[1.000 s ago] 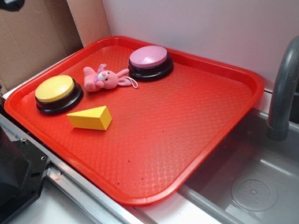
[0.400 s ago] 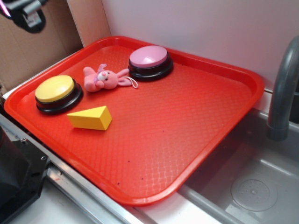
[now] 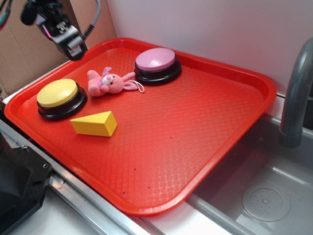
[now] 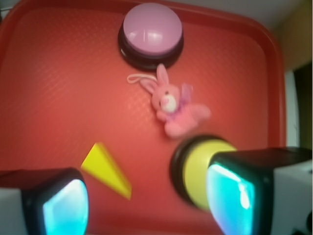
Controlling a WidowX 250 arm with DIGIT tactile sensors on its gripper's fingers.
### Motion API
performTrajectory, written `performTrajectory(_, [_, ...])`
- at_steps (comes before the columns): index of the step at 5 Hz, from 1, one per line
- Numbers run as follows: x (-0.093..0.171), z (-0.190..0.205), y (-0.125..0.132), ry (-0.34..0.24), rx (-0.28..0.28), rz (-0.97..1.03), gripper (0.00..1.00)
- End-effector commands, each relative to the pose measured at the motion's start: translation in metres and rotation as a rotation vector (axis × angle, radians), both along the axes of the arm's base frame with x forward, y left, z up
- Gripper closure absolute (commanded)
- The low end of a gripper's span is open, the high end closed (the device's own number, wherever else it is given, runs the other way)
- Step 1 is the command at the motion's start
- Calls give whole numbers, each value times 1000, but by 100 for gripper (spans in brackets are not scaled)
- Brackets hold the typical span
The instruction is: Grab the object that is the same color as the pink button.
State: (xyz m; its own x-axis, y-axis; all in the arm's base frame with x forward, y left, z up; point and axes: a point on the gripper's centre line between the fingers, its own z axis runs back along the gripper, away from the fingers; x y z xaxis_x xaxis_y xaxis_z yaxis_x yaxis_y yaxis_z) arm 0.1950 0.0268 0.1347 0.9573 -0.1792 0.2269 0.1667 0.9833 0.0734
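The tool (image 3: 73, 48) comes further into view, moving down and right from the top-left corner; the red tray's (image 3: 254, 78) far-left rim now lies just below it.

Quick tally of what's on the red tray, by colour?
Pink: 2, the plush bunny and the pink button
Yellow: 2, the yellow button and the wedge block
Total: 4 on the tray

Even, bright light with soft shadows; the wrist view is motion-blurred, worst at the lower frame, with glare on the pink button (image 4: 152, 29).
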Motion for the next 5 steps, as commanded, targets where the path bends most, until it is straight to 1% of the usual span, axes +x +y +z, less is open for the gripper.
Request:
performTrajectory(1, [39, -43, 27, -51, 95, -17, 0])
performTrajectory(2, [49, -67, 42, -26, 134, -12, 0])
performTrajectory(4, [59, -103, 46, 69, 163, -66, 0])
performTrajectory(5, [60, -105, 46, 75, 159, -67, 0])
